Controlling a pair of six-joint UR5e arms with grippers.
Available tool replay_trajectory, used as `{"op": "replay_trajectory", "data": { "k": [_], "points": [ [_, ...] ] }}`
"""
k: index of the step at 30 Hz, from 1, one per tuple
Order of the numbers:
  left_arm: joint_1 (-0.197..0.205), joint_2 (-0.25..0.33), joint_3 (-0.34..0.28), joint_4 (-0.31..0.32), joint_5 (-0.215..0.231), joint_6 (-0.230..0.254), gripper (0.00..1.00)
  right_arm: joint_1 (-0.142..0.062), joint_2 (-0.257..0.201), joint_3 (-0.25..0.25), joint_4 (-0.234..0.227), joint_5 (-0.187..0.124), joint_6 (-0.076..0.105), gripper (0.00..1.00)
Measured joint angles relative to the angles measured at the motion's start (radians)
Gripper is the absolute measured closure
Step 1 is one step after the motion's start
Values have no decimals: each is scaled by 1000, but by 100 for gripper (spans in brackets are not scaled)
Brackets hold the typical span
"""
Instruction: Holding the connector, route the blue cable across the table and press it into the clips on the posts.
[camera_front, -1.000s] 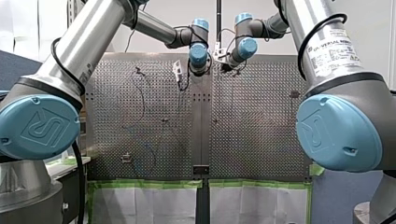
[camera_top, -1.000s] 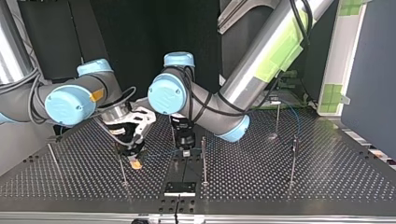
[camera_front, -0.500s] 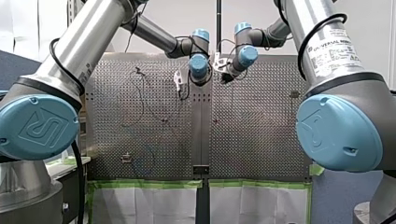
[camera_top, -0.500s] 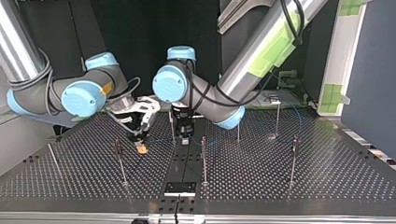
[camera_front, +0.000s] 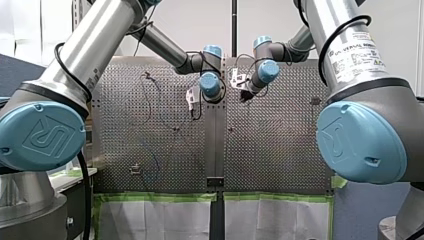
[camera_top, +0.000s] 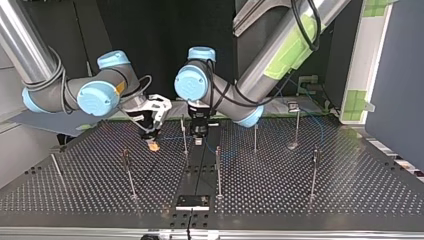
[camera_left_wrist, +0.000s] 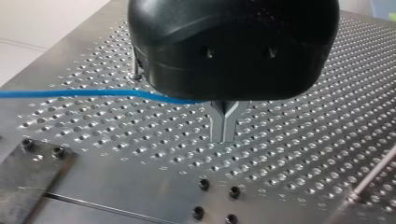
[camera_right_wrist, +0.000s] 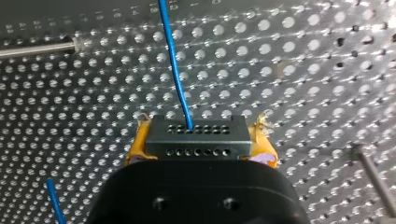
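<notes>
In the right wrist view, my right gripper (camera_right_wrist: 198, 151) is shut on a grey connector (camera_right_wrist: 201, 133), held between its yellow pads (camera_right_wrist: 135, 149). The blue cable (camera_right_wrist: 175, 70) leaves the connector and runs ahead over the table. In the top view, my right gripper (camera_top: 153, 145) hangs low at centre-left. The cable (camera_top: 172, 137) stretches from it past a post (camera_top: 184, 135) to my left gripper (camera_top: 198, 140). My left gripper (camera_left_wrist: 224, 133) has its metal fingers shut just above the plate. The cable (camera_left_wrist: 93, 93) runs in under its black body, where its contact with the fingers is hidden.
Thin upright posts stand across the perforated table (camera_top: 350, 190): one near the middle (camera_top: 218, 170), one at the top view's left (camera_top: 128, 172), and others at its right (camera_top: 296, 125) (camera_top: 314, 170). A black plate (camera_top: 192, 202) lies by the near edge. Both arms crowd the far centre.
Both grippers have moved away from the top camera, towards the arms' bases. The right gripper kept the connector, and the cable between the grippers came along. Both grips are unchanged.
</notes>
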Motion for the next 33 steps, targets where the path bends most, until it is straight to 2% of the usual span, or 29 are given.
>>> {"op": "replay_trajectory", "data": {
  "k": [7, 12, 15, 22, 27, 33],
  "points": [
    [3, -1, -54, 54, 11, 0, 100, -5, 0, 55, -33, -1, -2, 100],
    [4, -2, -98, 98, 43, 0, 100, 0, 0, 92, -52, -2, -6, 100],
    [5, -13, -125, 125, 56, 0, 100, 3, 0, 118, -55, -2, -12, 100],
    [3, -63, -183, 183, 75, -3, 100, 6, 0, 161, -53, -4, -46, 100],
    [-1, -95, -230, 230, 77, -8, 100, 1, 0, 172, -53, -6, -53, 100],
    [-2, -99, -282, 282, 95, -13, 100, -7, 0, 193, -52, -8, -59, 100]
  ]
}}
